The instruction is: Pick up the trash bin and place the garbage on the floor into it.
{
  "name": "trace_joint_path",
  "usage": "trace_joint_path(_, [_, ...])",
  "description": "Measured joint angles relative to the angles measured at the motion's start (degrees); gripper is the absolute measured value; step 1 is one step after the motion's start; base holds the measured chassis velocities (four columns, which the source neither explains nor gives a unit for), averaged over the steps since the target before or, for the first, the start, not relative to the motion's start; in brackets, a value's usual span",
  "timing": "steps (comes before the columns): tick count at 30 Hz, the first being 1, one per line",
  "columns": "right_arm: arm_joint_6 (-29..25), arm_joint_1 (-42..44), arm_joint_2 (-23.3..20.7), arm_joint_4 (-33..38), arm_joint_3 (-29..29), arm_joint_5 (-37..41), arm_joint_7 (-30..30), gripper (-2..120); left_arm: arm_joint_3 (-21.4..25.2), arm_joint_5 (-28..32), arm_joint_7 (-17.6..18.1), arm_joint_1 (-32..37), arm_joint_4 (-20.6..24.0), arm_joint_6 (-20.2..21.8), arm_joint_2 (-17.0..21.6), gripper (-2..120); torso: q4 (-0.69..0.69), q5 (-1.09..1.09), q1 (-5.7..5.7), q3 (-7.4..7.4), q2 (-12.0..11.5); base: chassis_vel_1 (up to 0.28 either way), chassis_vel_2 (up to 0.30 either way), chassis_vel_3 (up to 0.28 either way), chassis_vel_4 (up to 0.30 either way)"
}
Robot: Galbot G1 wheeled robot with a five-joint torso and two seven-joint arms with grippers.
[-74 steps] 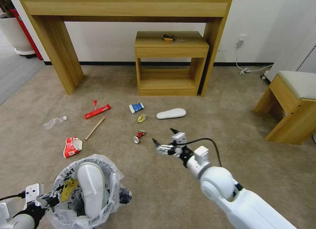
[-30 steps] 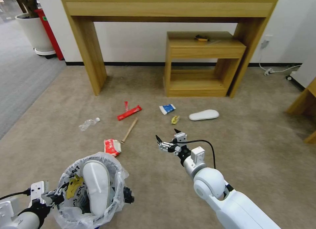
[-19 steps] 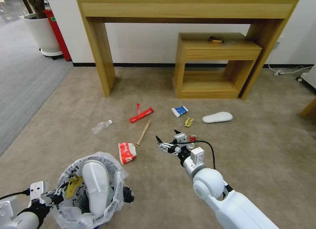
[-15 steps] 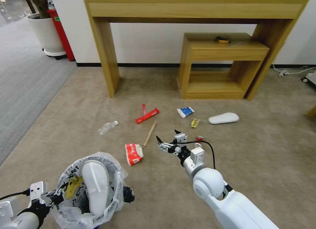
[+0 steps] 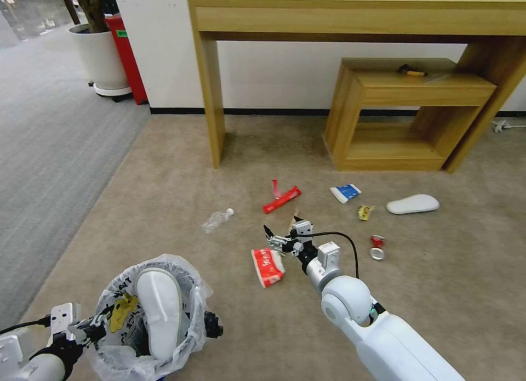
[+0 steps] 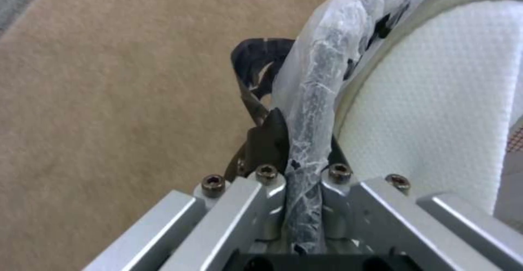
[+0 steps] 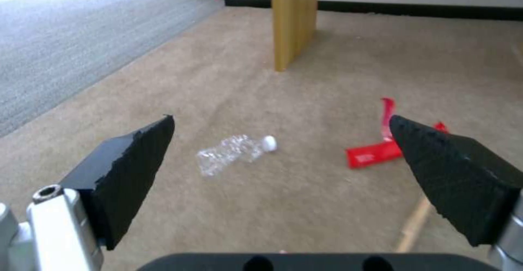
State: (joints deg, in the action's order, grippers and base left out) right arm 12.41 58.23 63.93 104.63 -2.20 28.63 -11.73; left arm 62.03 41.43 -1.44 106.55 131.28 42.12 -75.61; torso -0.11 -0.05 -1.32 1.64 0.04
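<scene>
Where the beige floor (image 5: pixel 164 167) meets grey striped carpet (image 5: pixel 49 151) on the far left, a white plant pot (image 5: pixel 101 60) stands by the wall, well clear of the work. Nearest the robot, the left gripper (image 6: pixel 297 173) is clamped tight on the bag-covered rim of the trash bin (image 5: pixel 148 315), held low at the left. A white insole (image 5: pixel 159 310) stands upright inside the bin, with a yellow wrapper (image 5: pixel 121 305) beside it. Black print marks the bag.

Beyond the bin lies a clear bottle (image 5: pixel 217 220), with bare carpet around it. Right of the bottle, a red-and-white packet (image 5: pixel 267 266) lies just beside the right gripper (image 5: pixel 280 234), which hovers above the floor with its fingers spread wide and holding nothing. A long red wrapper (image 5: pixel 281 195) lies beyond that gripper, and a wooden stick (image 7: pixel 413 224) lies close under it.

Further right of the gripper lie a blue-white packet (image 5: pixel 345 192), a small yellow wrapper (image 5: pixel 364 211), a crushed can (image 5: pixel 377 248) and a second white insole (image 5: pixel 412 204). Behind them, a low wooden shelf (image 5: pixel 405 115) sits under a tall wooden table (image 5: pixel 350 13), whose leg (image 5: pixel 211 96) stands beyond the bottle.
</scene>
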Motion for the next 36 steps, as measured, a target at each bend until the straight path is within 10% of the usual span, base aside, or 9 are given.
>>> trace_joint_path(13, [4.55, 0.26, 1.26, -3.24, -0.02, 0.79, -0.51, 100, 0.38, -0.11, -0.45, 0.24, -0.22, -0.32, -0.09, 1, 0.0, 0.08, 0.0, 0.02, -0.01, -0.02, 0.22, 0.023, -0.218])
trace_joint_path(36, [12.68, -3.23, 8.94, -31.27, 2.01, 2.76, 4.94, 96, 0.02, -0.56, -0.13, 0.3, 0.03, -0.61, -0.78, 1, 0.0, 0.07, 0.01, 0.0, 0.0, -0.002, 0.001, 0.003, -0.004])
